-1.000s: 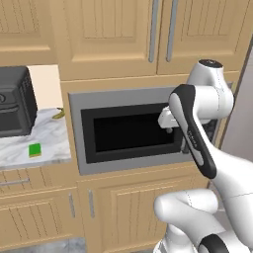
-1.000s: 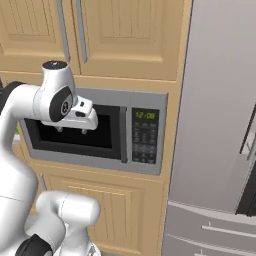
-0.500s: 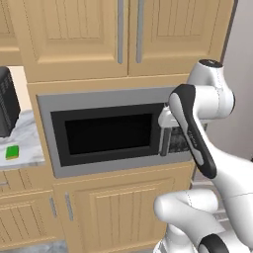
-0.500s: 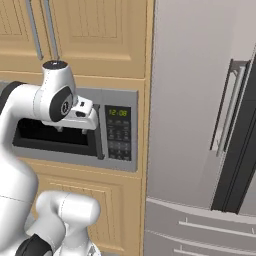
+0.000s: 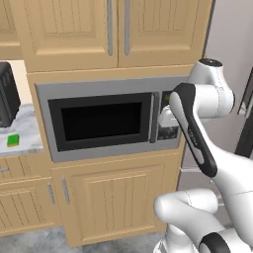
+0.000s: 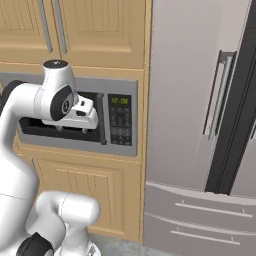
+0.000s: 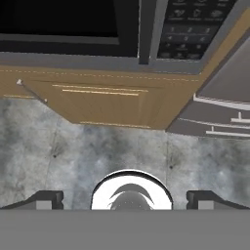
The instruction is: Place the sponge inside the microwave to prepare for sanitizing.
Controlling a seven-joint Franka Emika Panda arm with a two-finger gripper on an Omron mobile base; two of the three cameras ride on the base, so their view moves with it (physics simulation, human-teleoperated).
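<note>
Left base view, read from nine o'clock toward three: a black toaster oven (image 5: 8, 96) stands at the frame edge on a pale marble table (image 5: 27, 136), and the sponge (image 5: 13, 140), a small green block, lies on that table just in front of the oven, well apart from the arm. Next comes the microwave (image 5: 104, 123), a grey box built into the wooden cabinetry with its black-windowed door shut and a vertical handle beside the keypad. Two upper cabinet doors (image 5: 116, 29) hang above it, and a lower cabinet door (image 5: 111, 197) sits below. At three o'clock the white arm (image 5: 197, 128) rises and folds across the keypad panel, its hand held close in front of the microwave's right end.

Right base view: the arm's wrist and hand cross the microwave door at nine o'clock, the keypad with green digits (image 6: 120, 122) stands just to the right, and a grey refrigerator (image 6: 200, 125) with a dark vertical handle occupies the three o'clock side.

Hand view: the jaws (image 7: 124, 199) stand spread to their widest, one dark tip at seven o'clock and one at five, with nothing between them. Beyond them lie the grey mottled floor (image 7: 58, 151), the lower cabinet front, and the microwave's bottom edge at twelve o'clock.
</note>
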